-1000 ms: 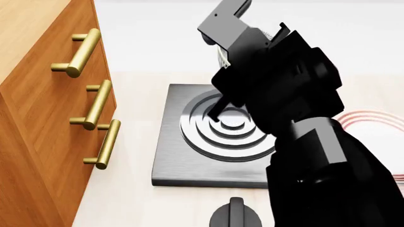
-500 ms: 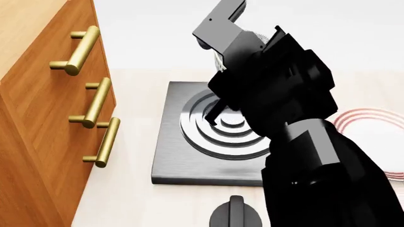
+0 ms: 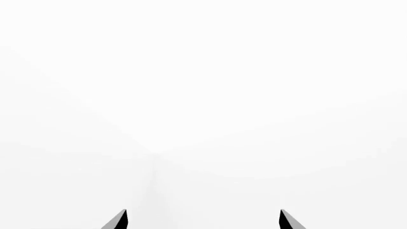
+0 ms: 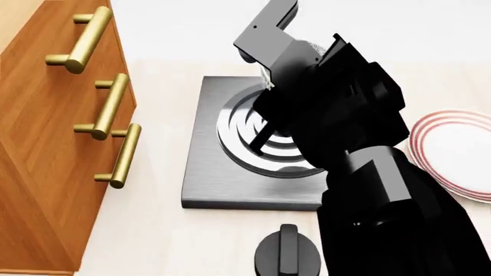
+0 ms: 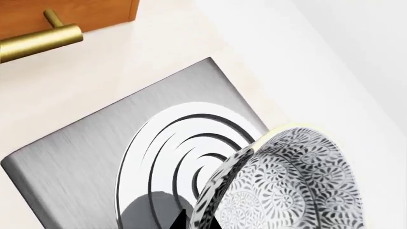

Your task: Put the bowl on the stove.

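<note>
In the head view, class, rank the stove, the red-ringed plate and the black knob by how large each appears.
1. stove, largest.
2. plate, though cut off by the frame edge and arm.
3. knob, smallest, though also partly cropped.

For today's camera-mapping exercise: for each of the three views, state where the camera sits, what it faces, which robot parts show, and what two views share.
Left wrist: on the left arm, facing blank white; only the left gripper fingertips show, apart.
Head: on the robot's head, looking down over the stove, knob, plate, drawers; the right arm fills the middle.
Right wrist: on the right arm, facing the bowl above the burner; one dark fingertip shows.
Shared: head and right wrist both show stove and drawer handles.
</note>
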Controlling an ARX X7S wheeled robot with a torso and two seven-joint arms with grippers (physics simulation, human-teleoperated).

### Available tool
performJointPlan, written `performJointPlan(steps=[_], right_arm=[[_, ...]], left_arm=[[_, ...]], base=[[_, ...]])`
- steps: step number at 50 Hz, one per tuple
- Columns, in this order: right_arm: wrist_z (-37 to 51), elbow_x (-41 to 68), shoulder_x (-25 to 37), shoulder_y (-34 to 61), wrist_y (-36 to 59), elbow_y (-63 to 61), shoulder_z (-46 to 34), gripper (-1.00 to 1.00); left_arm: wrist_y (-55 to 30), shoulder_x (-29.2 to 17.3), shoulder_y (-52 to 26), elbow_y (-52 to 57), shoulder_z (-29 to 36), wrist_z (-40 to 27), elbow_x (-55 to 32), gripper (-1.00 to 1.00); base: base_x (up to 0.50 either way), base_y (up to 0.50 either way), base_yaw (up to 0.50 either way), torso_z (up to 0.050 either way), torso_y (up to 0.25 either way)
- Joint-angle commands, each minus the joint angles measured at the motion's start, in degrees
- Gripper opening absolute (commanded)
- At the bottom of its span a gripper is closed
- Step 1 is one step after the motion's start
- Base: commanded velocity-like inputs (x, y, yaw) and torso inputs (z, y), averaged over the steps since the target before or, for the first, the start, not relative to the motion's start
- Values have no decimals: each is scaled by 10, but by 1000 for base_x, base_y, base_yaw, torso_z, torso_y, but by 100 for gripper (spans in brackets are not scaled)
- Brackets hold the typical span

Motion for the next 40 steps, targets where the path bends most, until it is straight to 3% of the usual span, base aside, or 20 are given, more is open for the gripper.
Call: performJointPlan(steps=[1,40], right_arm=[[-7,-14,-11,3,-9,0,14,-100],[-7,-14,-11,3,-9,0,14,-100]], left_arm=[[34,23,4,1,-15,34,-1,100],[72,51,4,1,-13,58,24,100]], base=[[0,0,0,0,0],[0,0,0,0,-85]])
